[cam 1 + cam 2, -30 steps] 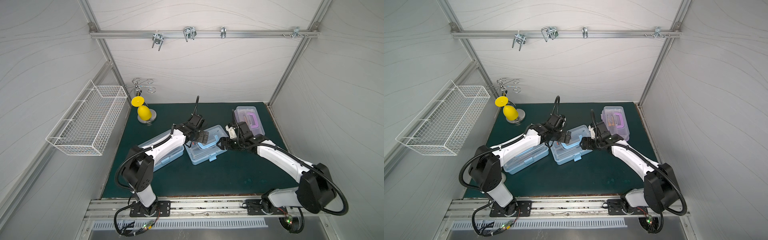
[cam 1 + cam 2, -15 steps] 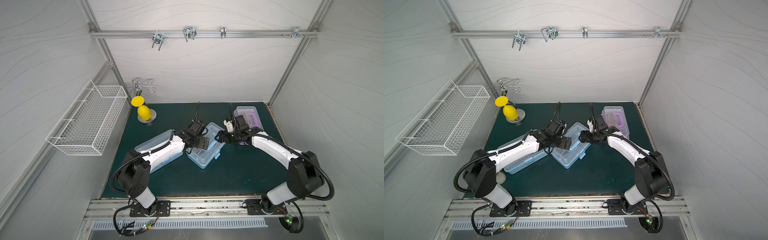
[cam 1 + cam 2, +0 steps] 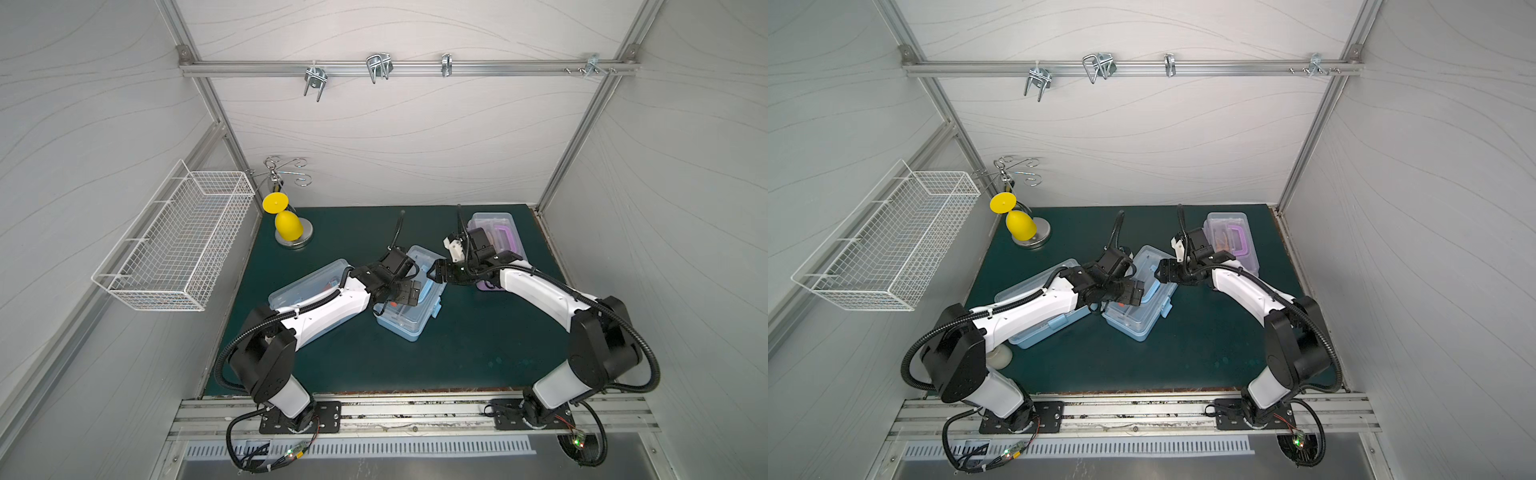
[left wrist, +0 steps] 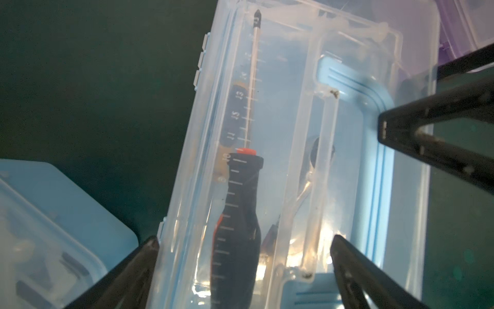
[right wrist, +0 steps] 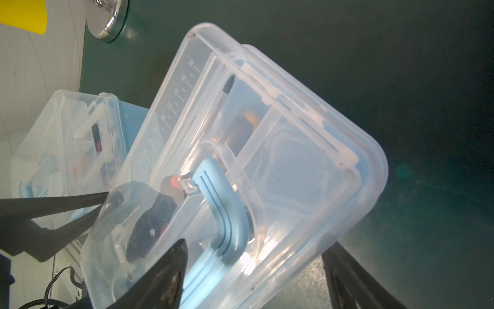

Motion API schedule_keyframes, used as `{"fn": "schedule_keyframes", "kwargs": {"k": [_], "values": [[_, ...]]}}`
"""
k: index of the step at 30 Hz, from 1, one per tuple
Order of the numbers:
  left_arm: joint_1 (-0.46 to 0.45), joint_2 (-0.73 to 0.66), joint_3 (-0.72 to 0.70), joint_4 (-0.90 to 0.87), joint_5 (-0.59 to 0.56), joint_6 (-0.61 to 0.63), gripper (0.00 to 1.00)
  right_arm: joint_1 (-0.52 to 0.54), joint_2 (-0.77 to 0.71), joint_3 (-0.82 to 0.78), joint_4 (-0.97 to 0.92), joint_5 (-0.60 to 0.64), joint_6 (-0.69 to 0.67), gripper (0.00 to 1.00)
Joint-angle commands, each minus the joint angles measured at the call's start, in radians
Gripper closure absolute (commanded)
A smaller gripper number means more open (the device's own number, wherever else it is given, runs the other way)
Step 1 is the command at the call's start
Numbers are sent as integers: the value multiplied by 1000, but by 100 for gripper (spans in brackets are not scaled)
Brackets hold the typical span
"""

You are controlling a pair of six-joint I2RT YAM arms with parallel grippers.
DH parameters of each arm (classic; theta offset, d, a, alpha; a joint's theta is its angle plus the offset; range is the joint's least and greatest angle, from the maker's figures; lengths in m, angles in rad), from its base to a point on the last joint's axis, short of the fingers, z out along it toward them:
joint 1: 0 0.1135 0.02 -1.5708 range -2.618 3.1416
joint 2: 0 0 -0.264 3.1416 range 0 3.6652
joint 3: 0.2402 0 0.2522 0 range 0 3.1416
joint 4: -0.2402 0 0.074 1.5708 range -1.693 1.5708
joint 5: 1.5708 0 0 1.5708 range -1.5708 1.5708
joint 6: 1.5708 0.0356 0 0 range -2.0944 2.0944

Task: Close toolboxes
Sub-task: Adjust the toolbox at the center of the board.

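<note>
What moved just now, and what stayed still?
The middle blue box turned, so its long side points more at the back wall. The right pincer reached in to its far end; the left pincer came nearer the front above it. Both open, nothing grabbed. The other blue box and purple box stayed.

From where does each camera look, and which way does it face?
Top view: high above the robot, looking down at the mat; left arm, right arm show.
Top view: beside it, same mat, same arms.
Left wrist: on the left arm, facing the middle toolbox; left gripper shows.
Right wrist: on the right arm, facing that toolbox; right gripper shows.
Wrists share: its screwdriver.
</note>
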Motion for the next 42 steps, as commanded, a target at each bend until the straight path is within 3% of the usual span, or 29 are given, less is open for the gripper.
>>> {"fn": "schedule_keyframes", "kwargs": {"k": [1, 16, 23, 34, 42], "values": [[-12, -13, -17, -102, -17, -1, 1, 4, -80, -36, 16, 31, -25, 20], [-12, -32, -78, -88, -14, -23, 1, 1, -328, -297, -24, 181, 9, 21], [-14, -59, -111, -79, -13, -41, 1, 13, -253, -297, 16, 204, -1, 22], [-14, -94, -155, -79, -16, -65, 1, 135, -67, -154, 83, 190, -40, 22], [-14, -103, -170, -80, -22, -72, 1, 143, -70, -172, 102, 208, -59, 21]]}}
